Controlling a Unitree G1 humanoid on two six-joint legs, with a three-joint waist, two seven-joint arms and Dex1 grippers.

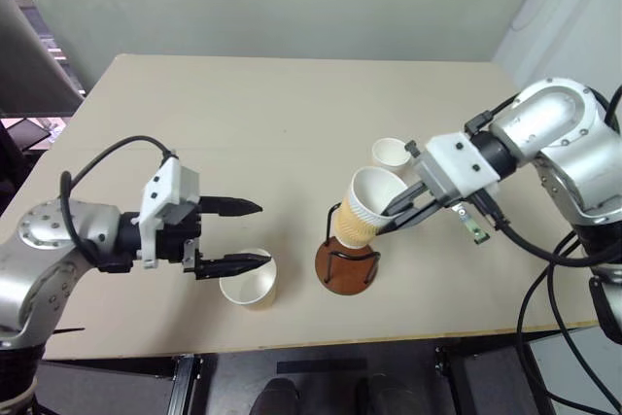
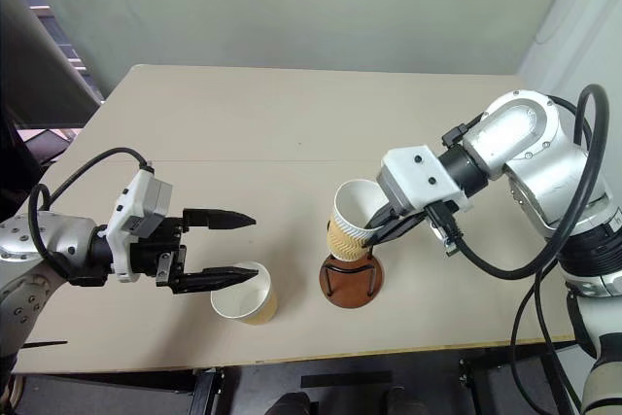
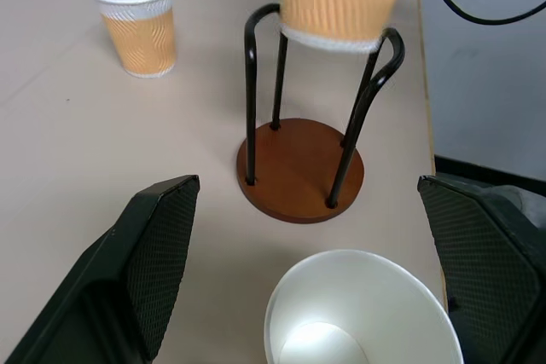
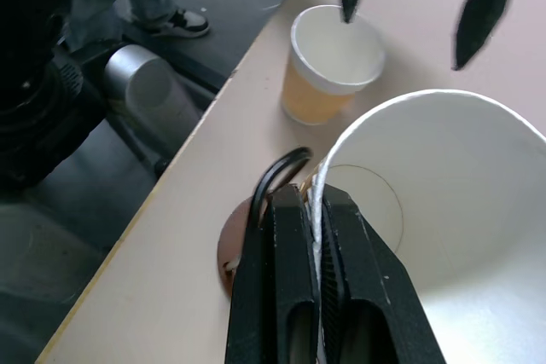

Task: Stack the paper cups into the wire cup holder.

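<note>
One paper cup [image 1: 367,203] tilted, mouth toward camera, rim pinched by right claw [image 1: 397,216]; left claw [image 1: 248,234] open.

The paper cups [image 3: 136,19] have ribbed tan sleeves and smooth white insides. The wire cup holder [image 3: 300,151] pairs glossy black wire with a satin reddish-brown base. The table [image 1: 262,114] looks matt beige.

On the table [image 1: 292,104], the wire cup holder [image 1: 347,261] stands near the front edge, with one paper cup [image 1: 366,205] tilted just above its loops, pinched at the rim by the right gripper [image 1: 391,218] reaching in from the right. A second cup [image 1: 249,279] stands upright to the holder's left (near the front edge too), with the left gripper [image 1: 245,232] above its rim, fingers apart. The third cup [image 1: 391,154] stands upright behind the holder, slightly to its right.
</note>
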